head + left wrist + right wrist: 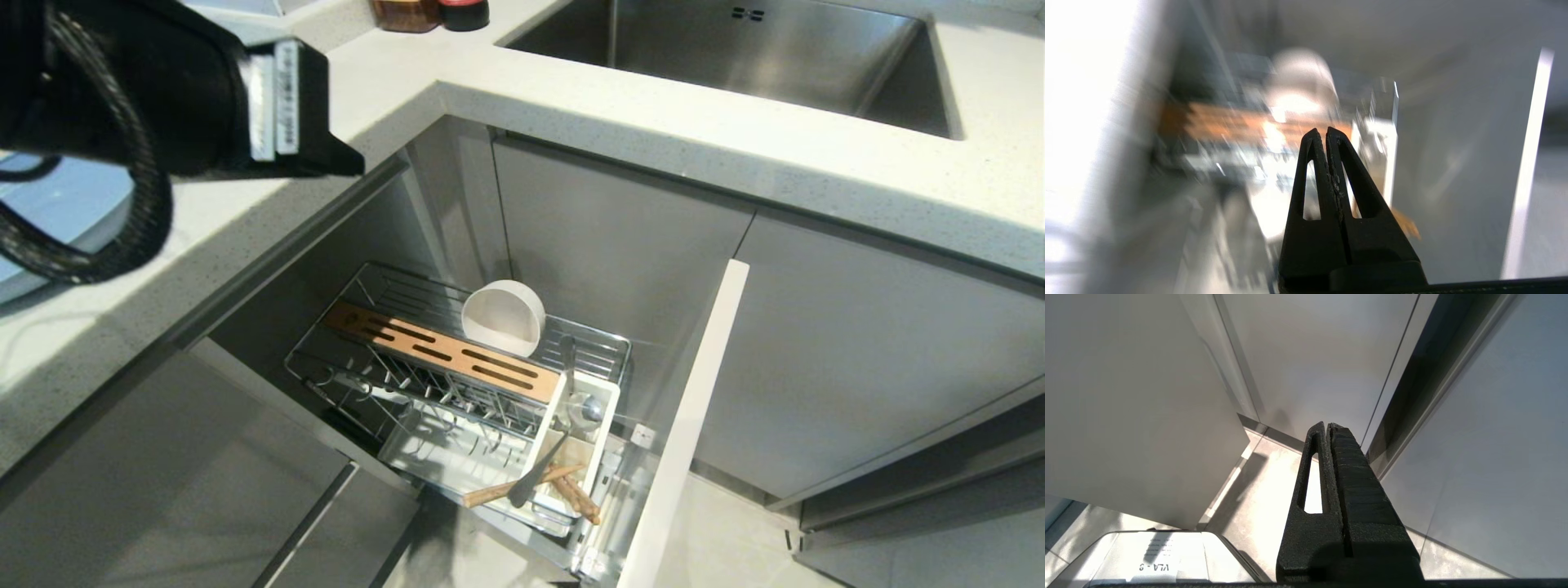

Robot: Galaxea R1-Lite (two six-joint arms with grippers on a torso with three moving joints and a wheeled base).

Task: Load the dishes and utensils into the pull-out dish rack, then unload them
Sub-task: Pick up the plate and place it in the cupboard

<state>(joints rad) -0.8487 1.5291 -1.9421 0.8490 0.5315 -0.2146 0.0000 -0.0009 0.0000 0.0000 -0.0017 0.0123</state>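
Cream-white bowl (pixel 504 318) tilted in the pull-out dish rack (pixel 457 367); spoon (pixel 563 408) and chopsticks (pixel 563 486) in its caddy. Left hand (pixel 1326 130) closed, empty, raised over bench (pixel 735 155).

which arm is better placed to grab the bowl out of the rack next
Left, probably. The left gripper, shut and empty, hangs above the rack and faces the bowl. The right gripper, shut, points at cabinet fronts and floor, away from the rack.

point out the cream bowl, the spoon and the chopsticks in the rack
cream bowl (pixel 502 320), head view, on its inner wall
spoon (pixel 585 409), head view, on its round bowl end
chopsticks (pixel 522 484), head view, on one stick's shaft
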